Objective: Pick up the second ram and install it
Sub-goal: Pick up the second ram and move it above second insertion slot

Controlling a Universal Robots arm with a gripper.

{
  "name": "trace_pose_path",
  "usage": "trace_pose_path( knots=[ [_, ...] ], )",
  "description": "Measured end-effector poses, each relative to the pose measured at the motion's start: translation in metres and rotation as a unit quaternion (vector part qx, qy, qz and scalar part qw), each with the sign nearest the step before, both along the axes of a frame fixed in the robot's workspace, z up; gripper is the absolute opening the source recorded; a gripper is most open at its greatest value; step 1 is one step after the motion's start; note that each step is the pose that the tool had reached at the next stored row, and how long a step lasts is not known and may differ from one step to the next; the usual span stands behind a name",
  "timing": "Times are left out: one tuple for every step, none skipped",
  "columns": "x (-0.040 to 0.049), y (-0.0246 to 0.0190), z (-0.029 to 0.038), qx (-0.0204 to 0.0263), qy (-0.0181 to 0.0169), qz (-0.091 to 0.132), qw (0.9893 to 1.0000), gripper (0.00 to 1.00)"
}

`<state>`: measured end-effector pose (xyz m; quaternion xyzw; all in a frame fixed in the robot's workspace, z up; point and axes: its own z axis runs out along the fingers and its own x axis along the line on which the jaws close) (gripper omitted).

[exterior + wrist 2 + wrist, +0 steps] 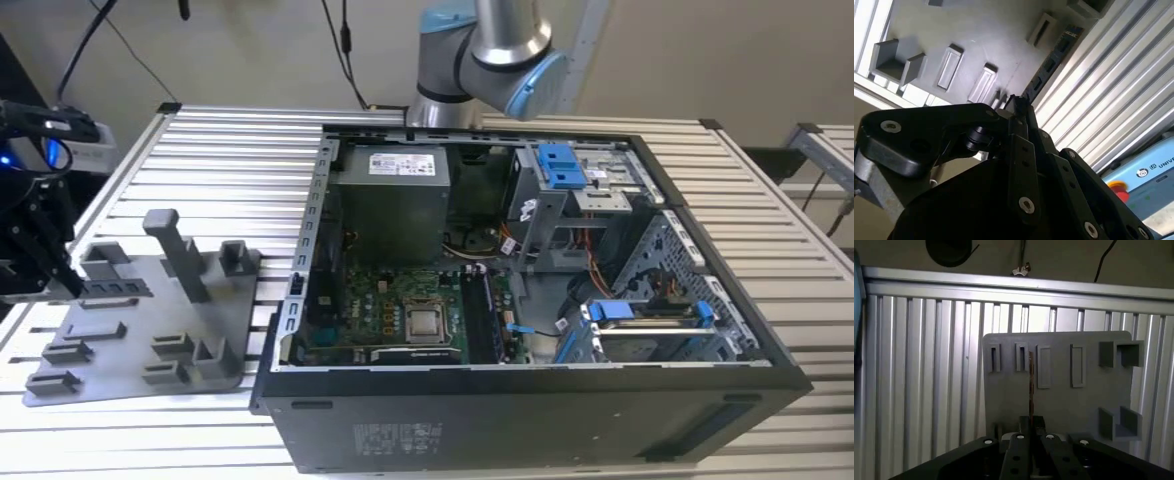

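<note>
Black fingers (1021, 150) of the gripper (1016, 104) are pressed together on the middle of the second ram (1054, 55). The thin dark stick is clamped between them and runs straight out from the fingertips. In the first wrist view the ram (1030, 382) is met edge-on, as a narrow line rising from the closed gripper (1030, 421). Black chips are seen along its flat side in the second wrist view.

Just beyond the fingertips, behind the ram, the grey plastic tray (1059, 405) is spread. Narrow raised slots (1044, 366) are found close on either side of the stick, and larger open blocks (1121, 355) stand farther out from the fingers. The ram is held above the tray and does not touch it.

Around the tray, the ribbed aluminium table (919, 365) is laid out. In the exterior view the gripper (70, 285) is placed at the tray's (134, 380) edge, with the ram (114, 290) reaching from the fingertips toward the exterior view's right. Well apart from the fingers, past the tray, the opened computer case (534, 420) is set on the table, and the arm's grey and blue joint (501, 50) is seen behind it.
</note>
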<state>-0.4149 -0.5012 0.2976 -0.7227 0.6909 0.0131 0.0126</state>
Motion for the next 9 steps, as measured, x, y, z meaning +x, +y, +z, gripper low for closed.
trace_pose_path(
  knots=[
    [0.0000, 0.0000, 0.0014, 0.0000, 0.0000, 0.000, 1.0000, 0.14],
    [0.0000, 0.0000, 0.0030, 0.0000, 0.0000, 0.000, 1.0000, 0.14],
    [0.0000, 0.0000, 0.0044, 0.0000, 0.0000, 0.000, 1.0000, 0.14],
    [0.0000, 0.0000, 0.0060, 0.0000, 0.0000, 0.000, 1.0000, 0.14],
    [0.0000, 0.0000, 0.0076, 0.0000, 0.0000, 0.000, 1.0000, 0.14],
    [0.0000, 0.0000, 0.0095, 0.0000, 0.0000, 0.000, 1.0000, 0.14],
    [0.0000, 0.0000, 0.0111, 0.0000, 0.0000, 0.000, 1.0000, 0.14],
    [0.0000, 0.0000, 0.0124, 0.0000, 0.0000, 0.000, 1.0000, 0.14],
    [0.0000, 0.0000, 0.0137, 0.0000, 0.0000, 0.000, 1.0000, 0.14]
  ],
)
